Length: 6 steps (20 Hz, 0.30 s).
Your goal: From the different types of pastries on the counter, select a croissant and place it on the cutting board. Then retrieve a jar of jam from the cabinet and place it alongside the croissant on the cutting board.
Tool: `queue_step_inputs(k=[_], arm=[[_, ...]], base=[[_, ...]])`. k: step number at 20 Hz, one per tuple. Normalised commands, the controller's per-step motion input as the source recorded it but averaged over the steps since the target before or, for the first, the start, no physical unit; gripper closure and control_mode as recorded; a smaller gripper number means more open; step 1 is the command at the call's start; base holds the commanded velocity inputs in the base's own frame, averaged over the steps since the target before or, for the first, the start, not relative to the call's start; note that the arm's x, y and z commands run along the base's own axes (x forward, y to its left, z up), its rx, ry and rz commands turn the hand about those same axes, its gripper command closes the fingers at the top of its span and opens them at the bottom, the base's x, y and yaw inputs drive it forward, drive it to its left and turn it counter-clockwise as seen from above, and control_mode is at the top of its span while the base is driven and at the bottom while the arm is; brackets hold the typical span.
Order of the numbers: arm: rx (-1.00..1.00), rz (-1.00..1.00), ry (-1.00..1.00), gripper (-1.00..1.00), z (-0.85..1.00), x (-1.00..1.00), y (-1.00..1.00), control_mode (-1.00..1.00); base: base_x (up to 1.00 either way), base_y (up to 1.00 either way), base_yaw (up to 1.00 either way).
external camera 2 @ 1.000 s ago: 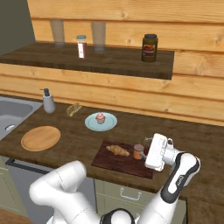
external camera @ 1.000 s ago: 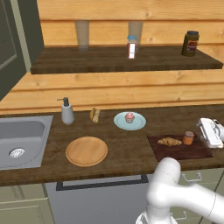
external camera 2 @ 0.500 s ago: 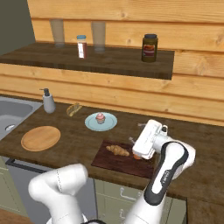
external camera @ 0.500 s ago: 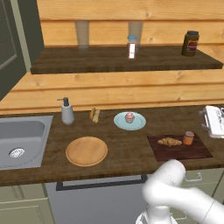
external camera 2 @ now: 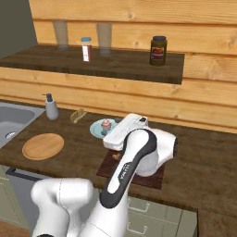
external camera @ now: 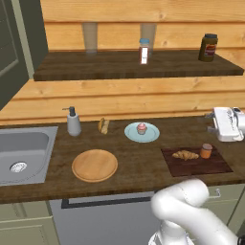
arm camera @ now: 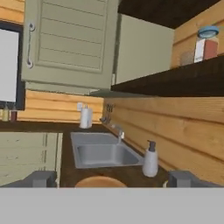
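The tool [arm camera: 109, 178] is held raised above the bench's [external camera: 139, 167] right end, pointed level along it, released; croissant [external camera: 185, 155] and jar [external camera: 206, 150] are seen on the cutting board [external camera: 196, 163].

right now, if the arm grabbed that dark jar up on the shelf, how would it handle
The dark jar looks rigid and smooth, so probably slippery. It stands upright, taller than wide, so a sideways nudge might tip it. If glass, likely heavy for its size and breakable near the shelf edge.
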Motion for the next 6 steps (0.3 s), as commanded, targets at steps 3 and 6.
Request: queue_step_inputs(k=[3, 6], arm=[[0.00, -0.17, 0.32, -1.00, 0.38, -1.00, 1.00, -1.00], [0.00, -0.16, 0.27, -1.00, 0.34, -1.00, 1.00, -1.00]], base=[[0.00, 0.00, 0.00], [0.00, 0.00, 0.00]])
